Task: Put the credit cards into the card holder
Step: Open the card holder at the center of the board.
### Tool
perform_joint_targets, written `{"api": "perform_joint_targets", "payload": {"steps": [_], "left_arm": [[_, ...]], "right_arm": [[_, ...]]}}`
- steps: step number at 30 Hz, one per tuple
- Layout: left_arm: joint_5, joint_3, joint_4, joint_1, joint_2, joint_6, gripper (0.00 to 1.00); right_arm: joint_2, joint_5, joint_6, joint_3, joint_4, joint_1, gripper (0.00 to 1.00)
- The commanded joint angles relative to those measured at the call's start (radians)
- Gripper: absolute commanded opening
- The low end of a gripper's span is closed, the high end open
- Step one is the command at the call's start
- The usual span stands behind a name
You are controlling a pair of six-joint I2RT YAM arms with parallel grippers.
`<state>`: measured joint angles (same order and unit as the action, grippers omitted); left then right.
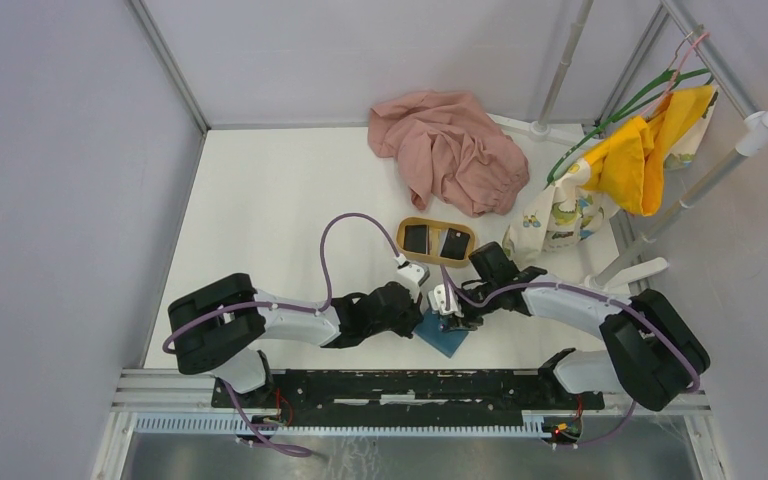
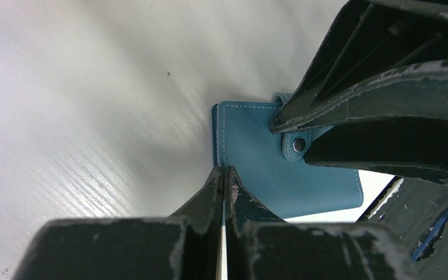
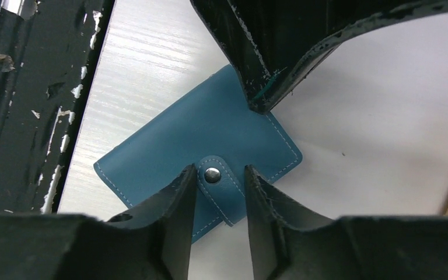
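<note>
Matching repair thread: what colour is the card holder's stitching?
Near-white stitching on the card holder; clearest in right wrist view.

The wallet (image 3: 210, 146) is teal-blue with pale stitching and a silver snap (image 3: 212, 174). Two black cards (image 1: 416, 238) lie in a tan tray (image 1: 436, 222). The surface (image 1: 270, 210) is white. The left pincer (image 2: 223, 175) and right pincer (image 3: 220, 175) are black, scuffed pale. The cables (image 1: 345, 225) are purple. One cloth (image 1: 450, 150) is pink, another (image 1: 640, 160) yellow.

credit cards (image 1: 416, 238) in tray (image 1: 436, 220) | card holder (image 1: 448, 343) on table (image 1: 260, 220), before tray
</note>
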<state>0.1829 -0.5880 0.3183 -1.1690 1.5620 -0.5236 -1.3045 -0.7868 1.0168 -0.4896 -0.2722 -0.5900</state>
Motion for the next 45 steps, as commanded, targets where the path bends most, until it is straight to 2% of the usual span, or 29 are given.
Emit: {"api": "perform_joint_targets", "payload": {"steps": [1,8,10,18,24,27,28,30,31,33,39,43,45], "left_arm": [[0.023,-0.002,0.062,-0.005,-0.001,0.066,0.02],[0.047,0.004,0.076,-0.004,0.019,0.075,0.02],[0.064,0.012,0.076,0.002,0.026,0.071,0.02],[0.002,0.035,0.114,0.063,0.036,0.055,0.02],[-0.06,0.03,0.117,0.113,0.025,0.067,0.02],[-0.1,0.036,0.12,0.133,-0.017,0.071,0.02],[-0.121,0.04,0.124,0.142,-0.047,0.068,0.08],[-0.148,0.051,0.133,0.154,-0.098,0.049,0.4],[-0.153,0.055,0.133,0.156,-0.127,0.037,0.51],[-0.153,0.069,0.138,0.158,-0.185,0.008,0.64],[-0.169,0.178,0.209,0.157,-0.327,-0.143,0.76],[-0.178,0.242,0.283,0.157,-0.328,-0.339,0.79],[-0.163,0.267,0.294,0.157,-0.318,-0.429,0.81]], "right_arm": [[-0.062,0.066,0.044,-0.051,-0.094,-0.007,0.35],[-0.053,0.057,0.056,-0.066,-0.122,-0.01,0.04],[-0.015,0.001,0.092,-0.067,-0.138,-0.01,0.0],[0.154,-0.261,0.216,-0.021,-0.164,0.085,0.0],[0.148,-0.281,0.245,-0.02,-0.185,0.101,0.0],[0.141,-0.286,0.138,-0.023,-0.115,0.126,0.0],[0.145,-0.286,0.058,-0.019,-0.059,0.137,0.0],[0.163,-0.267,-0.091,0.004,0.066,0.158,0.0],[0.172,-0.272,-0.142,0.015,0.109,0.166,0.0],[0.192,-0.299,-0.252,0.038,0.196,0.181,0.0],[0.223,-0.392,-0.447,0.076,0.358,0.194,0.0],[0.234,-0.416,-0.589,0.119,0.507,0.195,0.0],[0.237,-0.408,-0.599,0.123,0.519,0.195,0.0]]}}
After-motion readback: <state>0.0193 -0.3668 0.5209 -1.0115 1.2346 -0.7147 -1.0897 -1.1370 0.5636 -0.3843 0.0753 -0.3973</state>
